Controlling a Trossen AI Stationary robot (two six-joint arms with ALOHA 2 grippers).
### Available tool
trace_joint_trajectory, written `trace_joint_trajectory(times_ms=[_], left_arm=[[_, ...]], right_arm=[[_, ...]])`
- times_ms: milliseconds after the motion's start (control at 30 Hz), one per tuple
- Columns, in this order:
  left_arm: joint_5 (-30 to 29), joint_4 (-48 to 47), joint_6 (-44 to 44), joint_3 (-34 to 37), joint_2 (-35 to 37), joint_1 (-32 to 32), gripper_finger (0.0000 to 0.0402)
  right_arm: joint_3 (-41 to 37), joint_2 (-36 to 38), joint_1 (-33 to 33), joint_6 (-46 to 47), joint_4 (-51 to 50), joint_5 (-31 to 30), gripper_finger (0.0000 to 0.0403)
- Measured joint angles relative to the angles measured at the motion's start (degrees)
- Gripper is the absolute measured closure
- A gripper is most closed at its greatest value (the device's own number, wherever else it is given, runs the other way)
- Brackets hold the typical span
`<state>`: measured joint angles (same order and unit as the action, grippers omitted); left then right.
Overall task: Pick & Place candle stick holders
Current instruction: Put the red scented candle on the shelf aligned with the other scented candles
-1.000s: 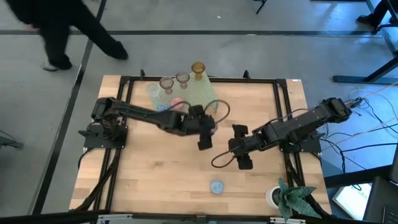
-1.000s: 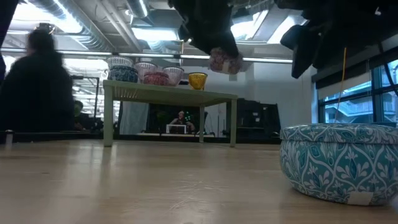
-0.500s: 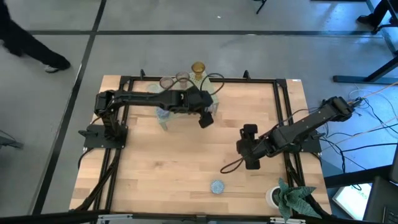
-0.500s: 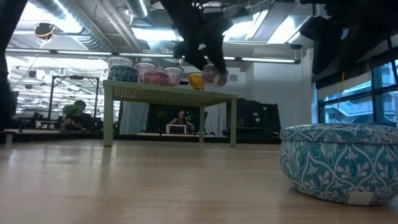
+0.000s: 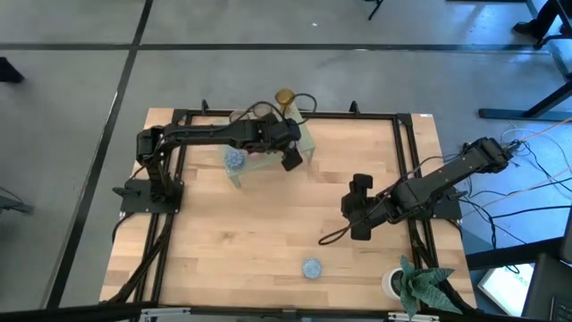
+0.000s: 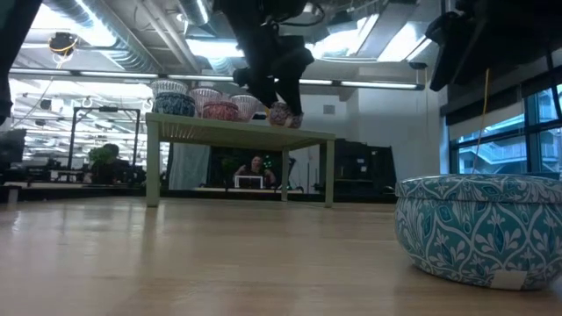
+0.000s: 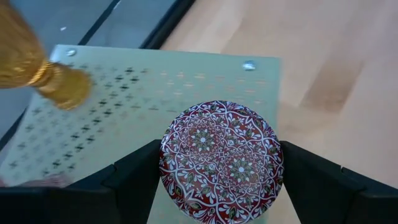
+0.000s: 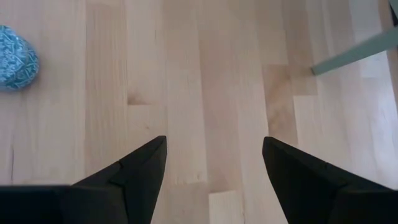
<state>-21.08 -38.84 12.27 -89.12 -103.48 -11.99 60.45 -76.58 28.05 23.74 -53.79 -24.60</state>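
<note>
Table (image 5: 268,233): pale wood boards within a black frame, seen whole from above.

Rack (image 7: 137,87): pale green perforated metal, stood on legs at the far edge of the table. In the low view (image 6: 237,132) it is seen as a small raised platform.

Left gripper (image 5: 291,159): reached out over the rack's right end. A red cup (image 7: 221,162), round and covered in a red-and-white floral pattern, is grasped between its two dark fingers (image 7: 134,180). In the low view the cup (image 6: 281,114) is seen just above the rack's top, near the right end; whether it touches the surface cannot be told.

Amber holder (image 7: 37,68): stemmed, stood on the rack near a far corner. From above (image 5: 284,97) it is seen beyond the left gripper.

Other cups on the rack, low view: a clear ribbed cup (image 6: 169,88), a blue cup (image 6: 176,106), a pink-rimmed clear cup (image 6: 205,96), a red cup (image 6: 220,111) and a further clear cup (image 6: 245,104), all grouped towards the rack's left half. From above only a blue cup (image 5: 234,159) is made out plainly.

Right gripper (image 5: 358,207): held above the bare table right of centre, well apart from the rack. Its fingers (image 8: 134,168) are spread and nothing is between them.

Blue patterned cup (image 5: 311,267): set on the table near the front edge, well apart from both grippers. It is large in the low view (image 6: 479,228) and at the edge of the right wrist view (image 8: 17,65).

Potted plant (image 5: 413,279): white pot, green leaves, at the table's front right corner.
</note>
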Motion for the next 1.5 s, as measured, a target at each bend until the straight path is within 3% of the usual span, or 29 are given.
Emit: trace_joint_trajectory(times_ms=[300,700,1100,1267,1500], left_arm=[[0.51,-0.39,-1.73,-0.02,0.02,-2.12,0.0105],[-2.33,0.39,-5.72,-0.04,0.04,-2.07,0.0066],[-5.25,3.71,-11.33,-0.09,1.46,0.09,0.0066],[-4.83,4.36,-13.92,-0.09,1.53,0.71,0.0098],[-0.22,4.83,-15.06,-0.09,0.87,0.41,0.0184]], right_arm=[[0.0,0.0,0.0,-0.14,0.21,0.16,0.0132],[0.0,-0.02,0.0,-0.22,1.51,0.17,0.0132],[0.0,-0.02,-0.02,-0.8,2.01,0.17,0.0132],[0.0,-0.04,-0.16,-3.72,5.32,0.16,0.0132],[0.0,-0.04,-0.17,-6.37,8.98,0.17,0.0132]])
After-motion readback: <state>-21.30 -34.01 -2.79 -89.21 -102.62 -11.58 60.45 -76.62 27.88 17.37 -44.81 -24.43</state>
